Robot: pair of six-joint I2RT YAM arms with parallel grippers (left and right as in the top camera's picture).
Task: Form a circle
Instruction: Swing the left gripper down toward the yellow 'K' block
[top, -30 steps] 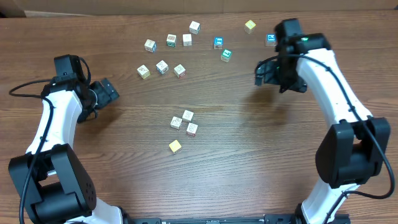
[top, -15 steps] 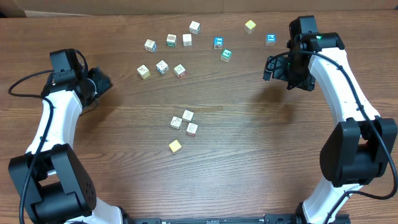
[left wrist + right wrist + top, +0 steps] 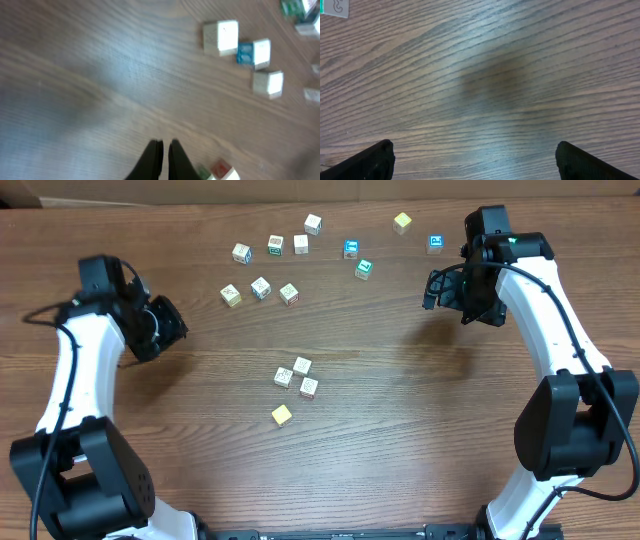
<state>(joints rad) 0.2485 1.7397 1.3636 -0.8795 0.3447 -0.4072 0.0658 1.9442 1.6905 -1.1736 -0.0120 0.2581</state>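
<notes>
Circle (image 3: 297,376): not a ring yet. Three whitish printed cubes sit packed tight near the middle of the worktop (image 3: 420,440). The yellow cube (image 3: 282,415) lies just below-left of them, apart, not touching. Loose cubes (image 3: 260,287) are scattered along the far side, well apart from the cluster.

Left fingers (image 3: 172,325): pinched together, nothing between them, over bare wood at the left, near the leftmost loose cubes. Right fingers (image 3: 434,288): spread wide, empty, over bare wood at far right.

Step in hand (judgement): fetch a loose cube to the cluster. The left fingers must open before descent. Straddle one cube squarely and clear of its neighbours, since the nearest three sit close together. Set it down on an arc with the yellow cube, leaving a hollow centre, rather than packing it against the trio. The trio itself probably needs spreading.

Markings: cube faces carry coloured prints (blue, green, red), too small or blurred to read. The right wrist view shows a green-bordered face (image 3: 334,7) with a hook-like glyph, not legible. No brand seen.
</notes>
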